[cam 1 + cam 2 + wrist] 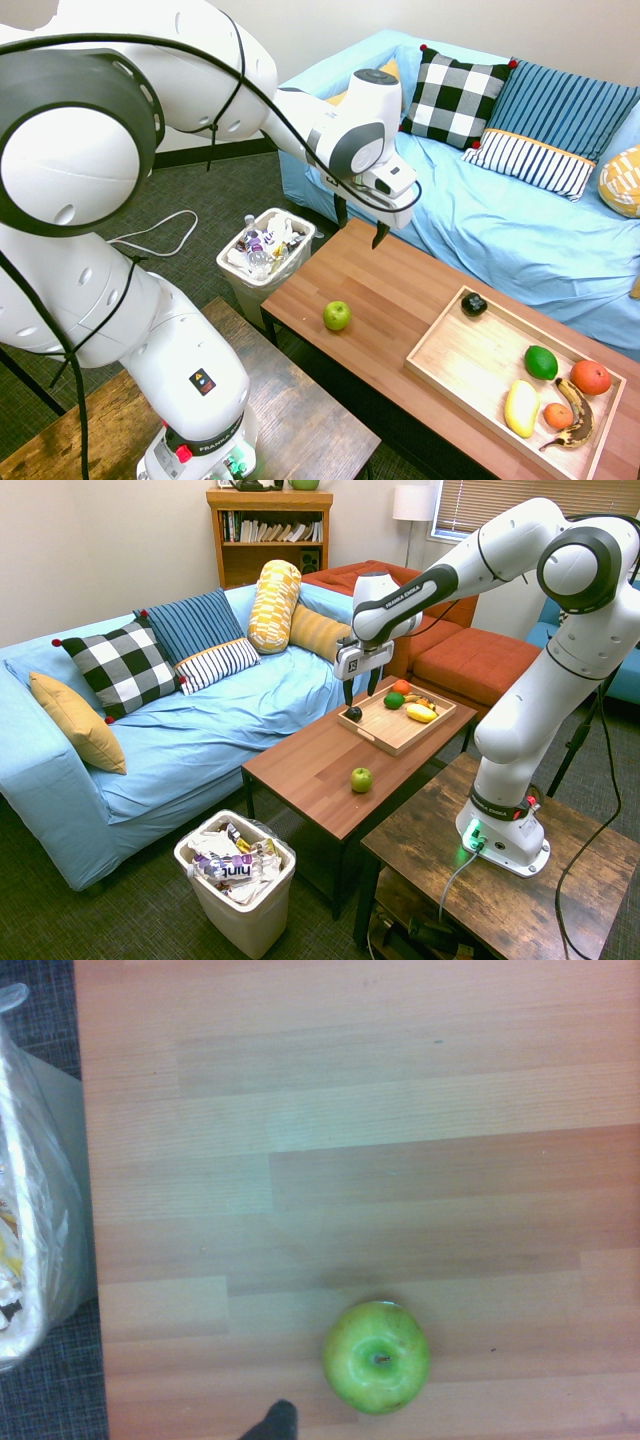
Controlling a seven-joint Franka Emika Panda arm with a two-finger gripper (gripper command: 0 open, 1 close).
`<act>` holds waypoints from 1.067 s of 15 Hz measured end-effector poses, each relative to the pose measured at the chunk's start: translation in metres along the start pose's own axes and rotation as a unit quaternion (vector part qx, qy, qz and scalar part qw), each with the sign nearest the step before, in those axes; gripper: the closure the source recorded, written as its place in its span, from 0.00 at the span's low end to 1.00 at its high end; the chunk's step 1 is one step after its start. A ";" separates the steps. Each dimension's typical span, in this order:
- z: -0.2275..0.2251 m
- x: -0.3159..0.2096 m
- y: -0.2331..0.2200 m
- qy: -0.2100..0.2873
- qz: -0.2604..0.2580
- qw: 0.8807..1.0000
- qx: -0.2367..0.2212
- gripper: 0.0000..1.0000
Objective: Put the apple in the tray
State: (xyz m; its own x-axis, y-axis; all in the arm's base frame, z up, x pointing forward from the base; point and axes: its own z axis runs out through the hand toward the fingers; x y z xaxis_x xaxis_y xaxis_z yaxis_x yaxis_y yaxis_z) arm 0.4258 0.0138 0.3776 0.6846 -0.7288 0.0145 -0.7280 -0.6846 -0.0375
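Claw (pixel 360 228) hangs empty with fingers spread, high above the table (pixel 400 290) and well apart from the apple (pixel 337 316). Apple sits upright near the table's front edge, stem dimple up, well apart from the tray (pixel 470 360). Recommended step: centre over the dimple, descend vertically, and close across the widest girth. Skin is smooth and glossy, the body round; expect rolling if touched off-centre. Table is flat reddish laminate; tray is pale wood with a low rim.

The yellow-green apple (pixel 337 316) sits upright on the table, well apart from the pale wooden tray (pixel 462 362).
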 end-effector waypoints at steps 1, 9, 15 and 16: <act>0.000 0.001 -0.001 0.001 0.000 1.000 0.001 0.00; 0.076 0.022 -0.017 -0.055 0.018 0.997 -0.051 0.00; 0.173 0.016 -0.030 -0.096 0.016 0.990 -0.105 0.00; 0.188 0.013 -0.030 -0.102 0.014 0.988 -0.113 0.00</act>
State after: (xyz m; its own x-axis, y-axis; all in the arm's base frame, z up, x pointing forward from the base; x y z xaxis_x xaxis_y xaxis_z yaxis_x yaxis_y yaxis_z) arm 0.4638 0.0277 0.1907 0.6406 -0.7449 -0.1862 -0.7206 -0.6670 0.1892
